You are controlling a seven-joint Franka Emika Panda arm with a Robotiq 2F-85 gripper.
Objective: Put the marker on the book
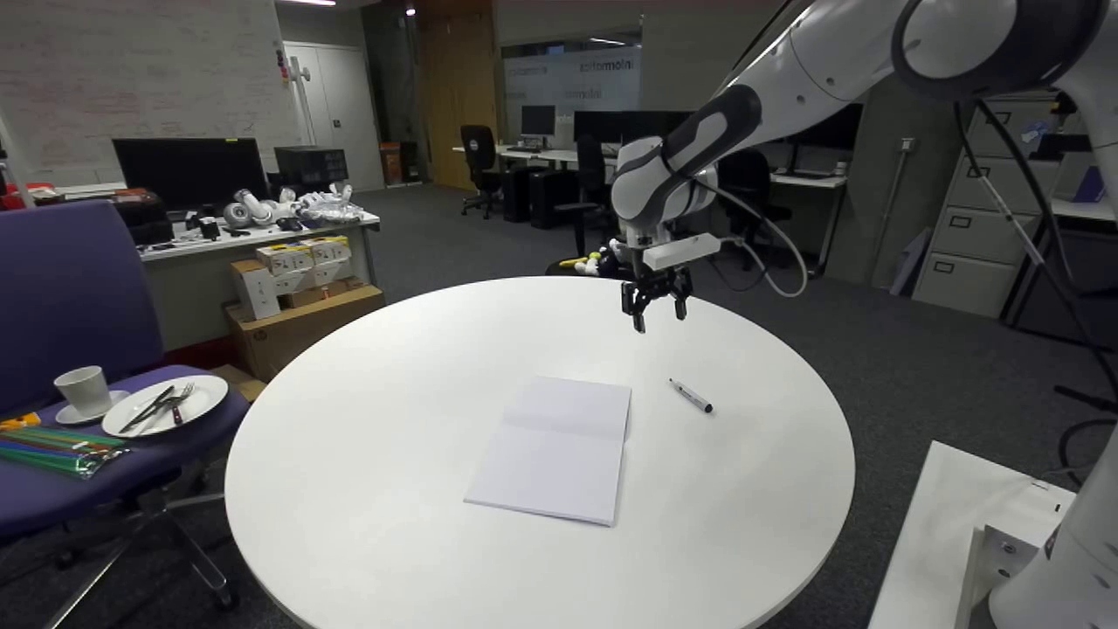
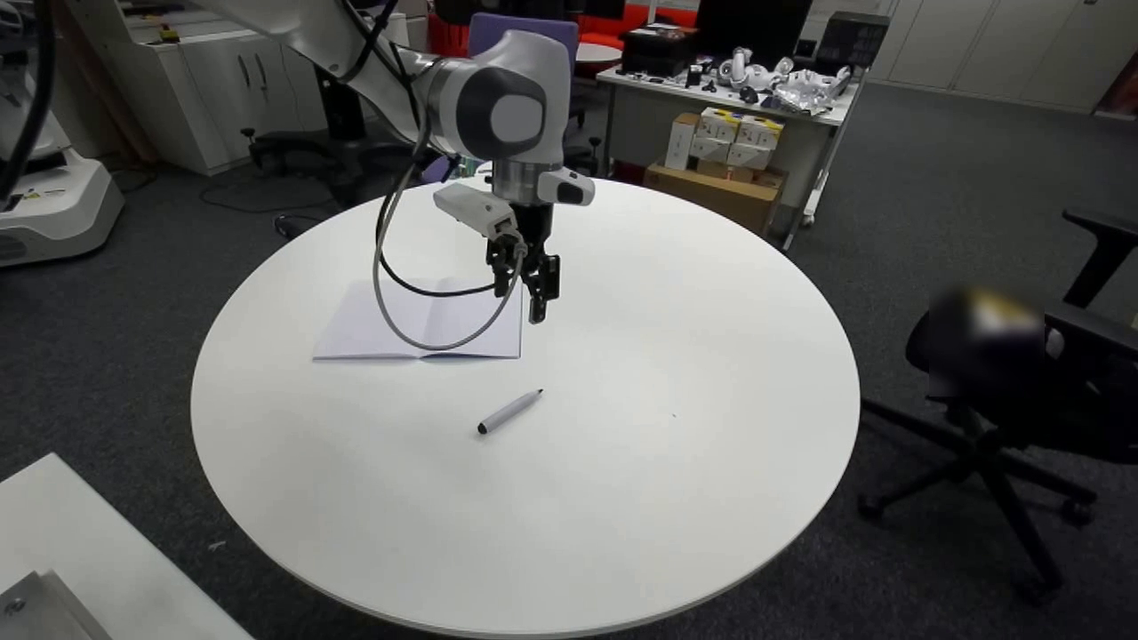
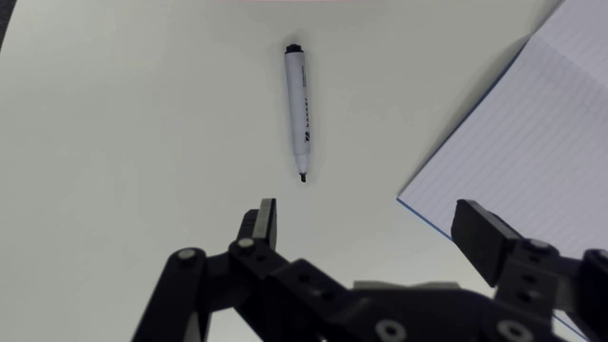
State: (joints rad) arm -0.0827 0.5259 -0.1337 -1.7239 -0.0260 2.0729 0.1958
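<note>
Standing at far left in an exterior view, one purple chair (image 1: 70, 279) bears one white cup (image 1: 83, 390), its inside hard to make out, on one saucer (image 1: 70, 418), then one white plate (image 1: 210, 393) with one knife (image 1: 147, 409) and one fork (image 1: 179, 411) lying on it. Next comes the round white surface (image 1: 349, 437), carrying one book (image 1: 550, 454), open and flat, two pages showing. Right of it in that view, one claw (image 1: 661, 321) hangs above the surface, its two fingers (image 3: 479, 237) spread well apart in the wrist view. Farther right, one marker (image 1: 691, 396) lies directly on the surface, near the book yet apart from it, its dark nib exposed.
</note>
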